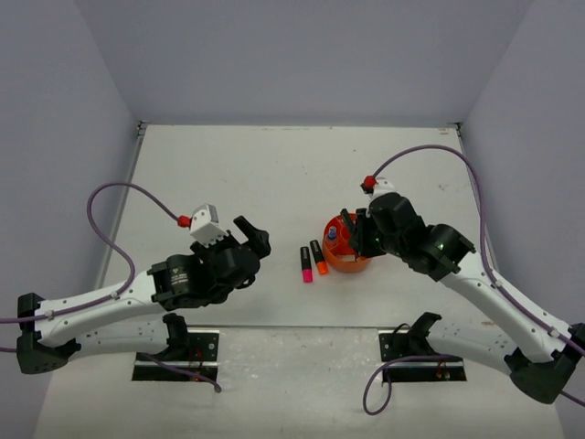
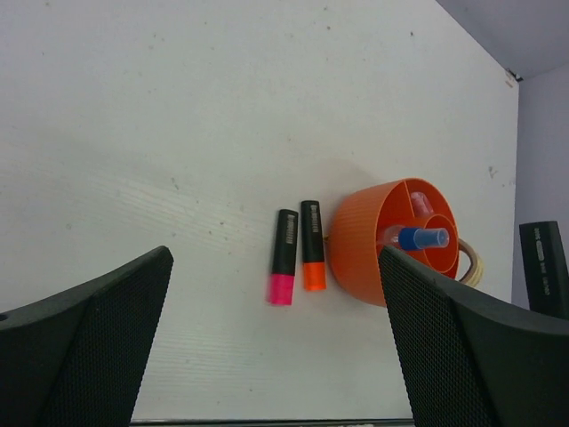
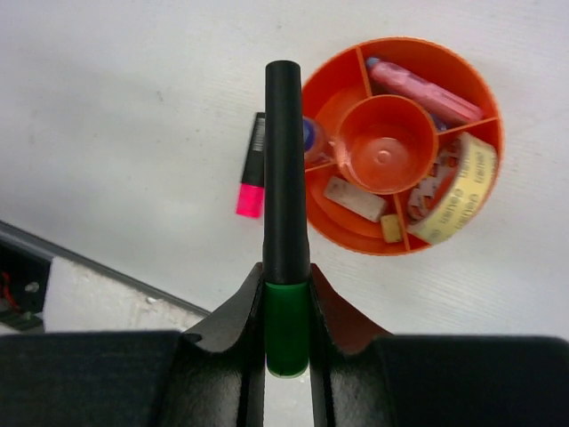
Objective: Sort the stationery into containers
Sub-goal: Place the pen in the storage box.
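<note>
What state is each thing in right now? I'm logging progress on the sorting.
left gripper: open, empty.
right gripper: shut on green-capped marker.
organiser: upright, partly filled.
pink-capped marker: lying on table.
orange-capped marker: lying on table.
tape roll: in an outer compartment.

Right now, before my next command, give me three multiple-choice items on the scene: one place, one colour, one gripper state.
1. The pink-capped marker and orange-capped marker lie: A inside the organiser; B on the table beside it; C on its rim.
2. The cap of the black marker in the right gripper is: A green; B blue; C yellow.
3. The left gripper is: A shut on a marker; B open and empty; C out of view.
Answers: B, both lie flat on the table; A, the gripped end is green in the right wrist view; B, it gapes wide with nothing inside.
</note>
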